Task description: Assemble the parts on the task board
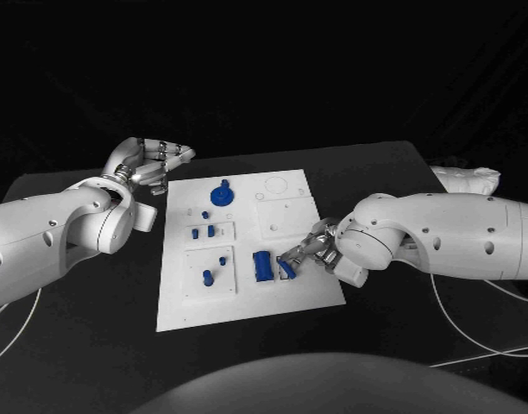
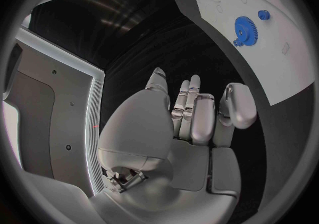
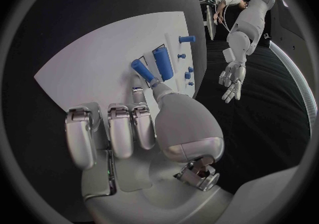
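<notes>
— White board (image 1: 246, 293) lies mid-table on the black table (image 1: 376, 159). Which parts sit on it?

— Blue gear (image 1: 221, 194) near the far edge; small blue pegs (image 1: 197, 232) on a raised panel below it; further pegs (image 1: 208, 277) on the next panel toward the robot; an upright blue block (image 1: 261, 266) near the board's right side.

— Right hand?

— Right hand (image 1: 304, 253) rests over the board's right portion, beside the block. In the right wrist view a short blue cylinder (image 3: 142, 69) lies at the tip of the thumb (image 3: 161, 92), just beside the block (image 3: 162, 63). The remaining fingers are curled in a row. Whether the cylinder is pinched or merely touched cannot be told from these views.

— Left hand?

— Left hand (image 1: 152, 162) hangs off the board's far-left corner, above the table, apart from all parts. In the left wrist view its fingers (image 2: 193, 107) are curled inward on nothing; the gear (image 2: 245, 24) lies well apart.
</notes>
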